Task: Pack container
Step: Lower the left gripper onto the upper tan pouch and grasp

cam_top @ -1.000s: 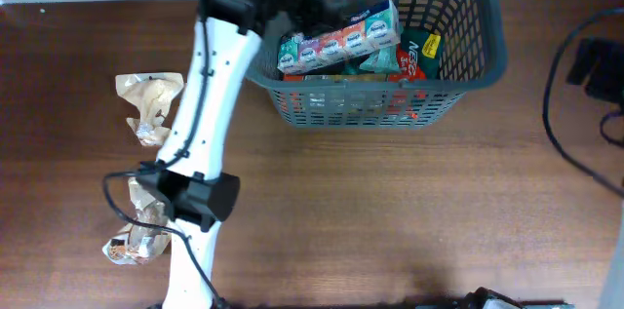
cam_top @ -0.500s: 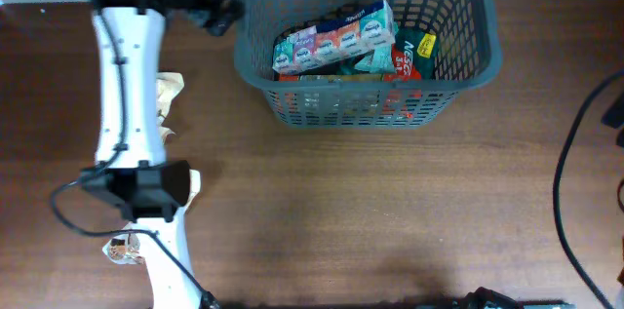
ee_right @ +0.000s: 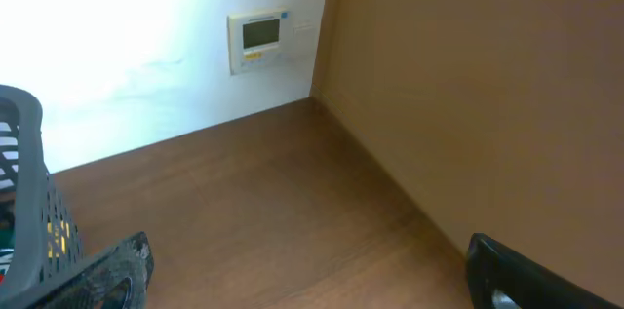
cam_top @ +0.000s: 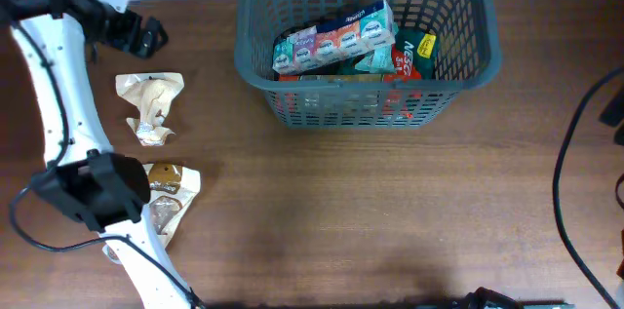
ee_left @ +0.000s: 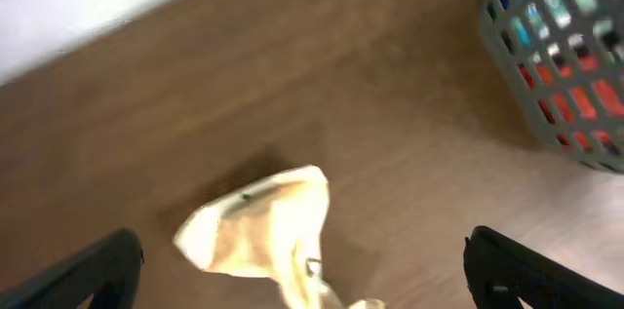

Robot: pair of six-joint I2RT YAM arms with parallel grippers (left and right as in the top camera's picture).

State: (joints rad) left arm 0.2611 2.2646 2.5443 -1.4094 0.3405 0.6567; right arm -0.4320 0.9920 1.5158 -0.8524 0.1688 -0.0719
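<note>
Overhead, the large dark grey lattice-sided plastic basket (cam_top: 322,106) is seen at the far edge of the brown wooden counter (cam_top: 390,212), near its middle. One multicoloured multipack (cam_top: 336,38) and at least one red packet (cam_top: 411,57) are counted inside. Two crumpled cream wrappers are counted by the counter's left edge: the farther wrapper (cam_top: 148,106) and the nearer wrapper (cam_top: 168,202). The left jaws and the right jaws are both spread wide, with nothing between them. The farther wrapper is judged the next pick; it should be straddled squarely and pinched at its bunched middle.
</note>
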